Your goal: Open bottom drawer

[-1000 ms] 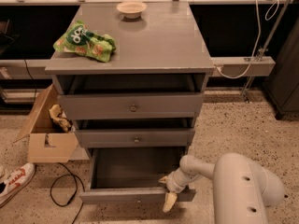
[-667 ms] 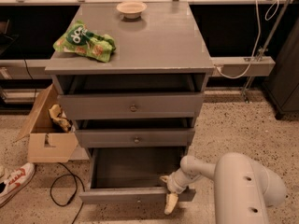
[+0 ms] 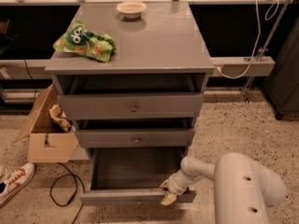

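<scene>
At the cabinet's (image 3: 140, 50) foot, the gripper (image 3: 167, 192) straddles the bottom drawer's (image 3: 117, 198) front rim, jaws closing on it for pulling outward.

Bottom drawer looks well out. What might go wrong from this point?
1. The gripper sits at the right end of the bottom drawer's front panel, away from its centre. More pull from there may skew the drawer and jam it.
2. The drawer is far out of the cabinet; any more travel might bring it off its support.
3. A black cable lies on the floor by the drawer's left corner and may snag.
</scene>
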`<state>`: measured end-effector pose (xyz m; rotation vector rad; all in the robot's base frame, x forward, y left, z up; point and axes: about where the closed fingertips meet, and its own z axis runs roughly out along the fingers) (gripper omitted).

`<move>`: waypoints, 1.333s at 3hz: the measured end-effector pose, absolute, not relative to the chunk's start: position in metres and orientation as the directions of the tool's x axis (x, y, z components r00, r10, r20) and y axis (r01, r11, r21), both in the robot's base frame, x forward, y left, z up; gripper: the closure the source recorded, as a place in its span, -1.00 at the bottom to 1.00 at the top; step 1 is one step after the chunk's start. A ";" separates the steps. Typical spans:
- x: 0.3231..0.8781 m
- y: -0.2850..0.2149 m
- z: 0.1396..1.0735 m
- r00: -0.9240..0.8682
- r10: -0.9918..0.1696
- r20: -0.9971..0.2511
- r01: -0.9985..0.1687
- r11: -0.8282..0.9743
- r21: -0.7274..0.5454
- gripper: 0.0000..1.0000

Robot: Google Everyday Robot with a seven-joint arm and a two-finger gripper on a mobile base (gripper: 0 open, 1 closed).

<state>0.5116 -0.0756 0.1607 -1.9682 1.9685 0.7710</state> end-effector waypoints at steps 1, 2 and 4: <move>0.498 -0.079 0.160 -0.068 -0.844 -0.532 -0.978 -0.049 0.203 0.46; 0.497 -0.079 0.159 -0.069 -0.844 -0.533 -0.978 -0.049 0.204 0.43; 0.496 -0.094 0.179 -0.019 -0.804 -0.594 -0.990 -0.069 0.126 -0.81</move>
